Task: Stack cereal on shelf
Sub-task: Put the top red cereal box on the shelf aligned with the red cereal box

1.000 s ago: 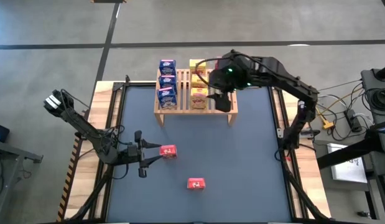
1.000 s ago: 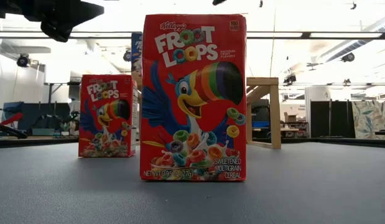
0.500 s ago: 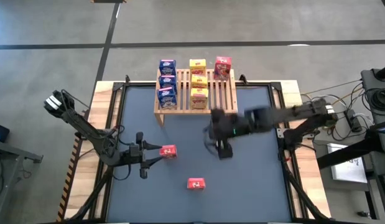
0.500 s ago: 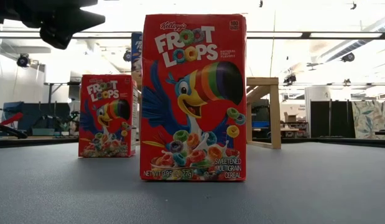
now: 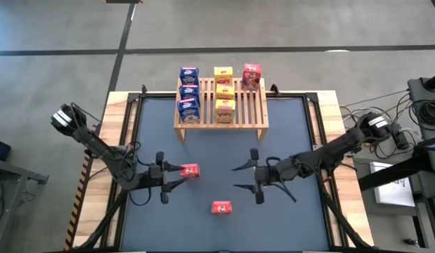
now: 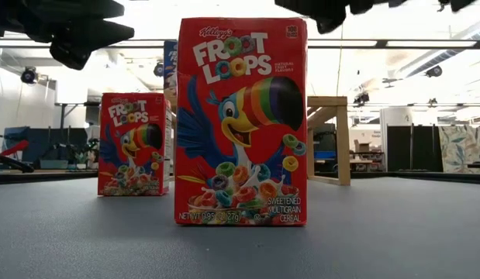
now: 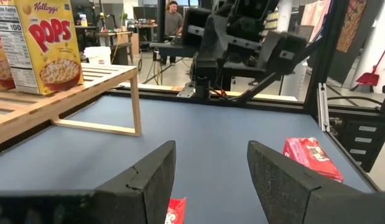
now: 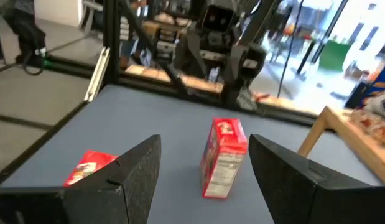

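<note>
The wooden shelf (image 5: pixel 221 116) stands at the table's far side. On its slats stand three blue cereal boxes (image 5: pixel 189 91), three yellow ones (image 5: pixel 224 91) and one red one (image 5: pixel 251 74). Two red boxes stand upright on the table: one (image 5: pixel 190 170) just ahead of my left gripper (image 5: pixel 173 176), which is open with a finger on either side of the box's near end (image 7: pixel 175 211), and one (image 5: pixel 221 207) nearer the front edge. My right gripper (image 5: pixel 237 177) is open and empty over the table's middle, facing both red boxes (image 8: pixel 224 158).
The slats to the right of the yellow boxes are bare in front of the red box (image 5: pixel 254 105). Metal frame rails (image 5: pixel 319 140) run along the table's sides. A person (image 7: pixel 173 15) shows in the room beyond.
My right gripper has left the shelf's right end and gone toward the near edge and down to the table's middle, turning to face left. The red box it stood over stays on the shelf's far right corner.
</note>
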### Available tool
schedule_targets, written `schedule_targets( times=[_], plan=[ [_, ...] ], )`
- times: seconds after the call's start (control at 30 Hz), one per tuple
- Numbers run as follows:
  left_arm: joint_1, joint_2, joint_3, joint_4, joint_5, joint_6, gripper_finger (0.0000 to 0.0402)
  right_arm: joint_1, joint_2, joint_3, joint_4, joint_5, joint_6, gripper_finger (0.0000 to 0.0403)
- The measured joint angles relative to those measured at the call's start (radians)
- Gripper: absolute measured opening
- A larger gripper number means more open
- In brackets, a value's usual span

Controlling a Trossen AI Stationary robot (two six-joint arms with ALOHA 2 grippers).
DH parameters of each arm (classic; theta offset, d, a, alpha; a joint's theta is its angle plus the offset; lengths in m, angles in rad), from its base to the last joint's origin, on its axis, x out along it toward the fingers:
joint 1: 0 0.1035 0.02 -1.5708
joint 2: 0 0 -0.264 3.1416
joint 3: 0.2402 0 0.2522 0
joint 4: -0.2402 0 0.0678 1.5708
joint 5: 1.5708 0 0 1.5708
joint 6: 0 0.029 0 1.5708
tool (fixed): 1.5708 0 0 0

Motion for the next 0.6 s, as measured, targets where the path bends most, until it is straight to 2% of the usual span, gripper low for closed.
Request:
schedule_targets(
  times=[0.13, 0.6],
  plan=[
    [0.007, 0.017, 0.0, 0.009, 0.0, -0.003, 0.0184, -0.014, 0.029, -0.047, 0.118, 0.0, -0.035, 0.0233],
    [0.051, 0.017, 0.0, 0.009, 0.003, 0.024, 0.0184, -0.11, 0.057, -0.04, 0.128, -0.027, -0.042, 0.0233]
  ],
)
